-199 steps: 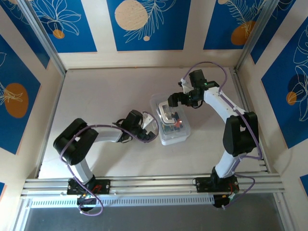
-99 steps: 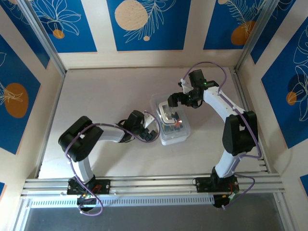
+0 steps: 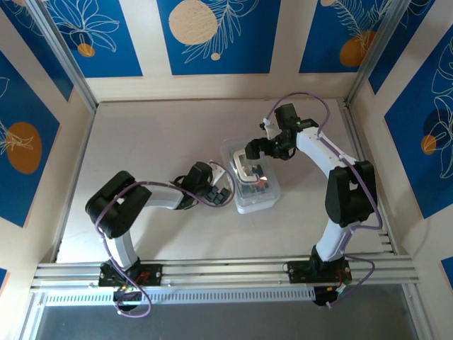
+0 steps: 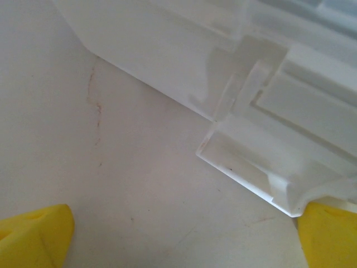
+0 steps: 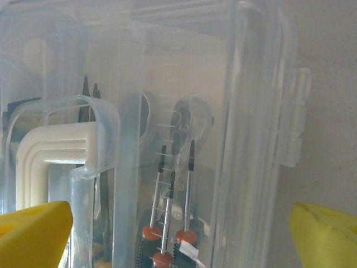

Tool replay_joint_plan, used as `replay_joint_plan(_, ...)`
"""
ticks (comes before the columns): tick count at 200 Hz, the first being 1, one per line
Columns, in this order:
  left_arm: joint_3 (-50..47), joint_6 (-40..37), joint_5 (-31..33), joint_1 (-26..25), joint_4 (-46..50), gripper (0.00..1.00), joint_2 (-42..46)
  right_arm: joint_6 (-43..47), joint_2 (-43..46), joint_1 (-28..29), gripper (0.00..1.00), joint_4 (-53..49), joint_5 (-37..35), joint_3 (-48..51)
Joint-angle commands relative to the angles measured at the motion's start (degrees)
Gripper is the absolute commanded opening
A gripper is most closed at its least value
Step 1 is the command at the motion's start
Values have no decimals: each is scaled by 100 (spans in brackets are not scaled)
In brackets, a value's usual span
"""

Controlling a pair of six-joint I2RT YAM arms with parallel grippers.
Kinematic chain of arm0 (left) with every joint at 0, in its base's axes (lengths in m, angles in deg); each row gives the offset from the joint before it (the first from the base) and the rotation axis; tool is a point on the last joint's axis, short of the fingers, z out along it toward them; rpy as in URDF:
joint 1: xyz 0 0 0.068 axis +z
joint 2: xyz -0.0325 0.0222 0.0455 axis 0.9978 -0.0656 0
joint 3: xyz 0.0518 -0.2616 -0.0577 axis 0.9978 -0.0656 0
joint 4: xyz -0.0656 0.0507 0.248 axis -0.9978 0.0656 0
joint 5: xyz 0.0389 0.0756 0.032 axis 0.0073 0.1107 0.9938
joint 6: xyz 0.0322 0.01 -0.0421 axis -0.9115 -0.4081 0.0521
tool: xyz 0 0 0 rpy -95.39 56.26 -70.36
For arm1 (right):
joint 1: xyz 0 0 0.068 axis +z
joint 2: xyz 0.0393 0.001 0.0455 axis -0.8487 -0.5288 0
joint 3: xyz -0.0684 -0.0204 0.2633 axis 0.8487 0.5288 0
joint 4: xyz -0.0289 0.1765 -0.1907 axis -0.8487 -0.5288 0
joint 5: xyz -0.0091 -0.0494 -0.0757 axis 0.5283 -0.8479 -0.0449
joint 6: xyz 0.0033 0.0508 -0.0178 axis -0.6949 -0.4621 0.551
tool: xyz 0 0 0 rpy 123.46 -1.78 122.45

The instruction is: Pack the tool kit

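Tool kit (image 3: 255,190) lies just 3 o'clock of centre on the table (image 3: 156,142), screwdrivers (image 5: 167,223) showing through its clear plastic. Left gripper (image 4: 181,237), released and empty, sits at its 9 o'clock side near the latch (image 4: 245,162). Right gripper (image 5: 179,234), also released, hovers over its 12 o'clock end.

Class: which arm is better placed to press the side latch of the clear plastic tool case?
Probably left: the left pincer sits open beside the clear rectangular plastic case, latch tab at its fingertip. The right pincer is above the lid.
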Motion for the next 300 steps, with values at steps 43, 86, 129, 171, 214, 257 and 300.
replay_joint_plan(43, 33, 35, 1314, 340, 398, 100, 125, 118, -41, 76, 99, -135, 133, -54)
replay_joint_plan(86, 0, -8, 1454, 346, 589, 100, 398, 118, -37, 96, 98, -133, 149, -5)
replay_joint_plan(129, 1, -52, 1515, 347, 653, 100, 594, 117, -31, 121, 98, -134, 168, 37)
replay_joint_plan(171, 45, -87, 1563, 341, 698, 100, 735, 118, -26, 128, 98, -127, 186, 70)
replay_joint_plan(214, 2, -175, 1475, 341, 610, 100, 958, 109, -48, 136, 98, -106, 204, 90)
replay_joint_plan(257, 85, -180, 1397, 340, 725, 100, 1148, 99, -79, 154, 98, -83, 234, 93)
replay_joint_plan(300, 199, -153, 1319, 334, 757, 100, 1251, 85, -132, 200, 98, -82, 248, 77)
